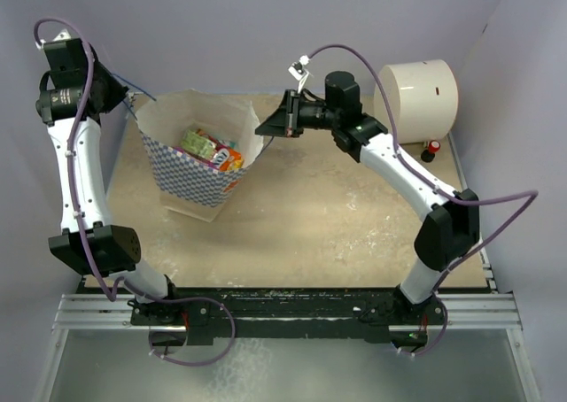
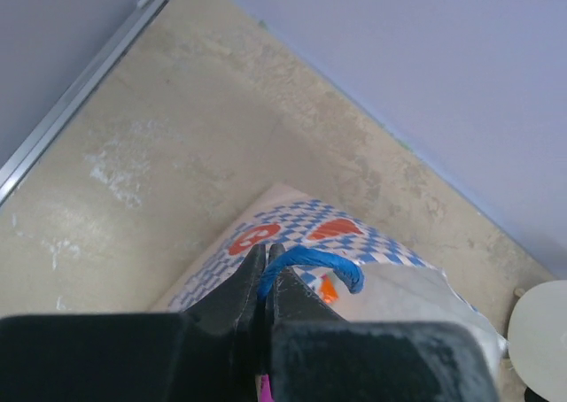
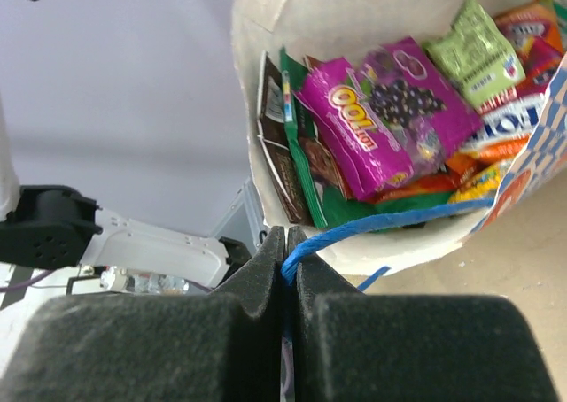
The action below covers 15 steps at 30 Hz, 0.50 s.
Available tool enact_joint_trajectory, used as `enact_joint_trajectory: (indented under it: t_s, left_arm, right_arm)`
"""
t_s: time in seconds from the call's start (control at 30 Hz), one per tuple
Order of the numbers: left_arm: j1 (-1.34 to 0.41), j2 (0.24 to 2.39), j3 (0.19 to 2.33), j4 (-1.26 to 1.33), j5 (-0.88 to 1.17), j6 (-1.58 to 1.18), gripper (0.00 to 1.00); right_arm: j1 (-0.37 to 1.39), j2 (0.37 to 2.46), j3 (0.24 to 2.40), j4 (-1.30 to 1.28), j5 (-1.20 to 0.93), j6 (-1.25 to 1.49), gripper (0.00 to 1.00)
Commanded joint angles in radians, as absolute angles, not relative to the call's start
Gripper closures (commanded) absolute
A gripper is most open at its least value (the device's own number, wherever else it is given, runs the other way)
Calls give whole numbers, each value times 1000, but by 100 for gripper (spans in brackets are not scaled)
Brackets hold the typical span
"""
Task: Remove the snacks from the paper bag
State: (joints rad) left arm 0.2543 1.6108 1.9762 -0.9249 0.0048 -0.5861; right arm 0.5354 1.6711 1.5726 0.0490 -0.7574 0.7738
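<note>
Pinching blue cord handles [image 3: 381, 218]: left gripper [image 2: 268, 255] and right gripper [image 3: 285, 241], arms flanking paper bag [image 1: 190, 176].

On the left wrist view the left gripper [image 2: 268, 253] covers most of the paper bag [image 2: 306, 218], and the right edge cuts off the cream cylinder [image 2: 542, 331]. From the top view I find the snacks [image 1: 211, 148] too small to read. On the right wrist view the green packet hides much of the dark brown packet [image 3: 282, 167].
</note>
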Motion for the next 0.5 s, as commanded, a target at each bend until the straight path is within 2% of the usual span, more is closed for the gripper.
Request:
enact_joint_trajectory:
  t_s: [0.0, 0.23, 0.47]
  left_arm:
    - [268, 1545, 2051, -681, 111, -549, 100]
    - [220, 1462, 1822, -478, 428, -575, 100]
    - [132, 1368, 1618, -329, 683, -711, 100]
  right_arm:
    - [549, 1704, 1686, 121, -793, 773, 100]
    - [554, 1711, 1580, 71, -833, 766, 100]
    - [553, 1648, 1469, -275, -775, 440, 100]
